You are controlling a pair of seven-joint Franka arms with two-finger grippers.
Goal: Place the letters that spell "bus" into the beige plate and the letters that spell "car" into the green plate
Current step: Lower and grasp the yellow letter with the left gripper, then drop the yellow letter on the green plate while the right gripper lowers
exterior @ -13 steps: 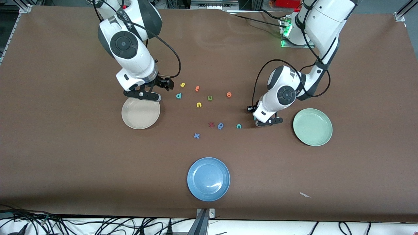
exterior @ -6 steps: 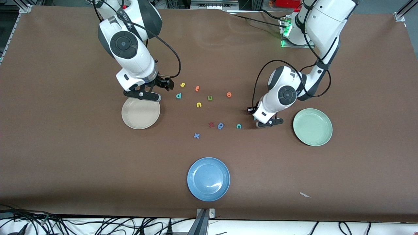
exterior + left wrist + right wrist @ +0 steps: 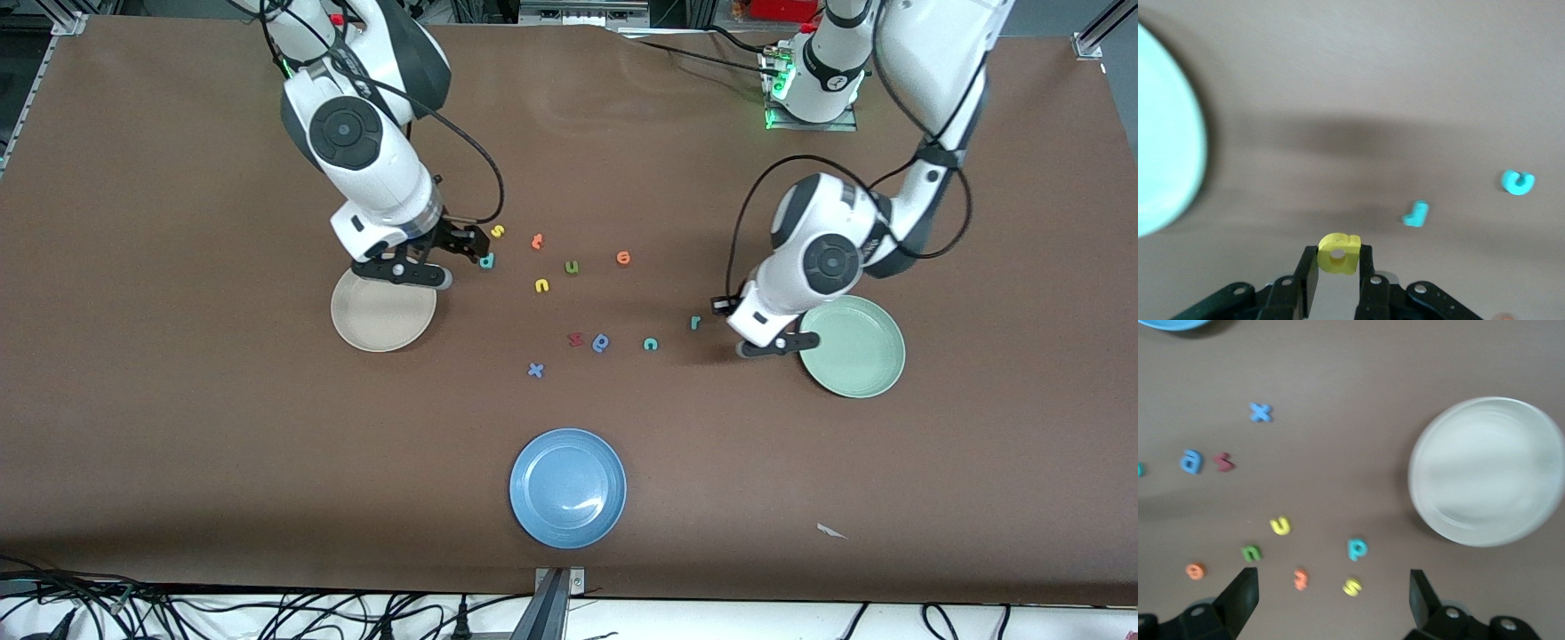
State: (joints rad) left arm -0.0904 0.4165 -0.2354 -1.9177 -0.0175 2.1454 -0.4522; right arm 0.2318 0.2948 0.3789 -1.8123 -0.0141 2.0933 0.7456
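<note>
- Front view: the left gripper (image 3: 775, 345) hangs over the table at the green plate's (image 3: 867, 369) 9 o'clock rim. The teal "r" (image 3: 695, 323) and teal "c" (image 3: 651, 344) lie beside it toward the table's middle. The right gripper (image 3: 418, 268) hovers at the beige plate's (image 3: 378, 324) 1 o'clock edge. The teal "p" (image 3: 486, 260), yellow "s" (image 3: 498, 231) and yellow "u" (image 3: 541, 285) lie close by.
- Left wrist view: the jaws stand narrow, pinching the yellow "a" (image 3: 1339, 253) by its outer edges. It looks light, soft foam; I judge a gentle squeeze across the outer edges enough.
- Right wrist view: the jaws stand wide and hold nothing.
</note>
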